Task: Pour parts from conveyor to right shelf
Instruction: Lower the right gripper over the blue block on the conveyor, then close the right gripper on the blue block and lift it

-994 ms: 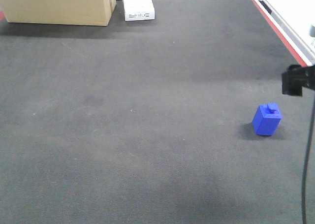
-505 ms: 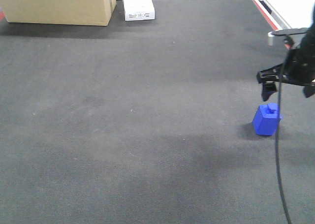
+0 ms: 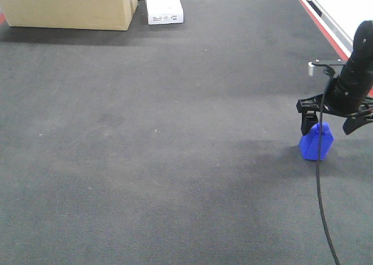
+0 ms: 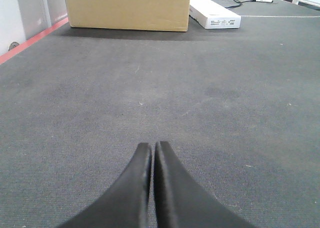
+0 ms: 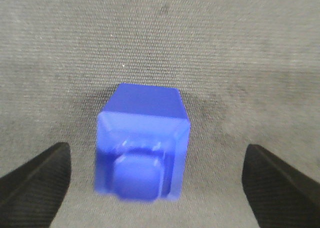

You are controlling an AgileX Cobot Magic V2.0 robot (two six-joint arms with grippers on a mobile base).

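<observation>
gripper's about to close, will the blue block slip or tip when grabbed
The blue block looks like rigid, glossy plastic, so it probably won't deform but may slip when squeezed. Its flat faces and the matted conveyor make rolling seem unlikely. The open right gripper straddles it; an off-centre touch might tip it.

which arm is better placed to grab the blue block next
Right. The right end effector is open and centred on the blue block; the left end effector is shut over bare conveyor, no block in its view.

Front view overlooks conveyor (image 3: 175,131); wrist views hug its surface.
</observation>
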